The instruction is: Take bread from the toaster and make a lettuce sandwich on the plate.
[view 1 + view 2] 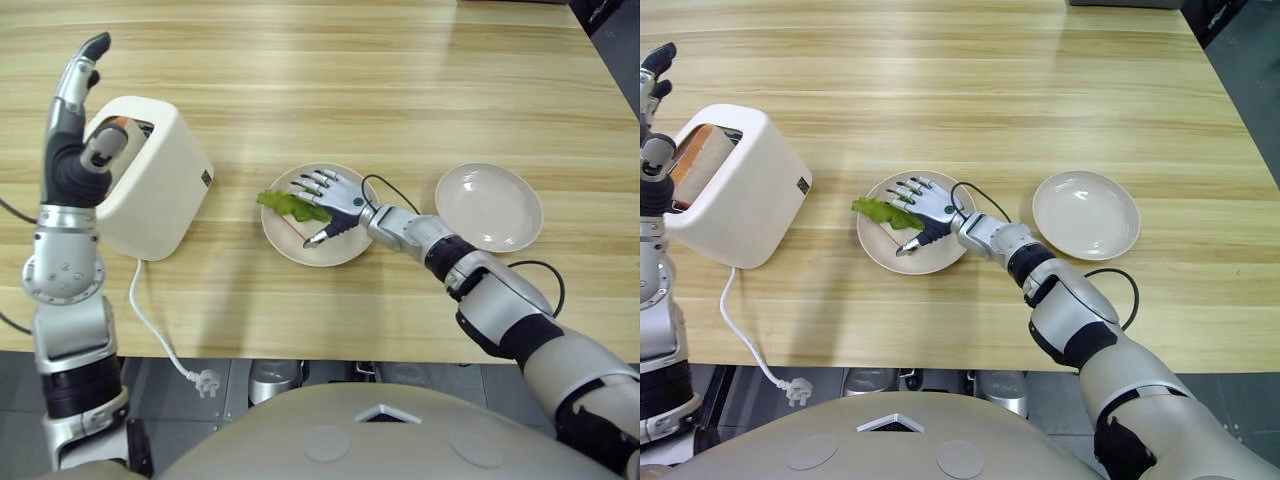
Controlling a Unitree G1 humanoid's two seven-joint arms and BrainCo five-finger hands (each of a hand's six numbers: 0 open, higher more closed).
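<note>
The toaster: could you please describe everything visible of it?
The cream-white, rounded, plastic-looking toaster stands upright on the light wooden table. A brown bread slice sits in its top slot. One side bears a small dark mark. A white cord runs from its base to a plug past the table's edge. The left hand is raised by the slot; contact is unclear.

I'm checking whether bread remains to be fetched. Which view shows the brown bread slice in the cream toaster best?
The right eye view: the brown bread slice stands exposed in the slot of the cream toaster. In the left eye view the left hand covers most of it, leaving a sliver.
</note>
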